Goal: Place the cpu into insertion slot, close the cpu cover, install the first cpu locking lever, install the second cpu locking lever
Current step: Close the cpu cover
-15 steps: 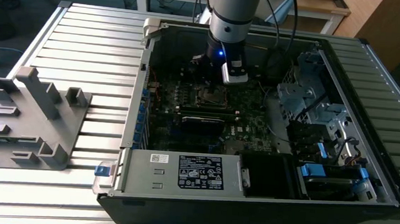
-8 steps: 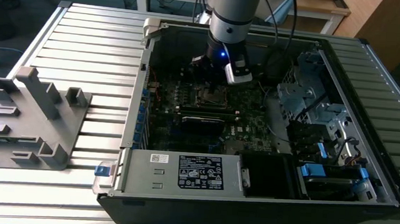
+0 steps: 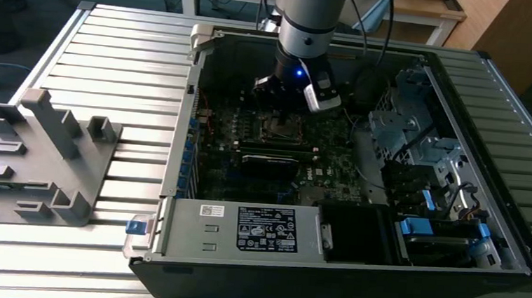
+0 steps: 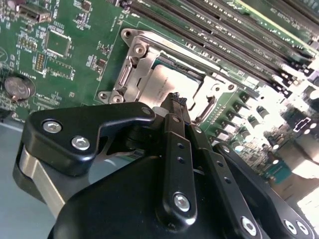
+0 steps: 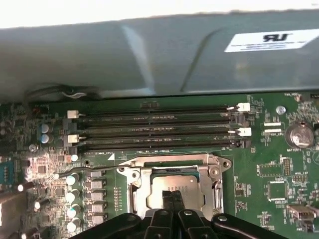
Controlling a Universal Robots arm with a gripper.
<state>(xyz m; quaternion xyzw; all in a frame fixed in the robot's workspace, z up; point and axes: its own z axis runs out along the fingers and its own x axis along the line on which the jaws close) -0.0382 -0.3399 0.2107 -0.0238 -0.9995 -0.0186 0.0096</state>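
A grey fixture (image 3: pixel 35 164) is seen on the worktop (image 3: pixel 123 55) at the exterior view's left. Further right, inside the open computer case (image 3: pixel 332 284), the gripper (image 3: pixel 284 116) is held over the insertion slot (image 3: pixel 281 129). In the first wrist view its fingers (image 5: pixel 168 201) are pressed together, empty, above the cpu (image 5: pixel 172 183), which is seated under the lowered cpu cover (image 5: pixel 137 188).

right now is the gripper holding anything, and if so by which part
Nothing is held, as far as shows: the gripper has its fingers shut together with nothing between them, the tips close over the grey top of the cpu.
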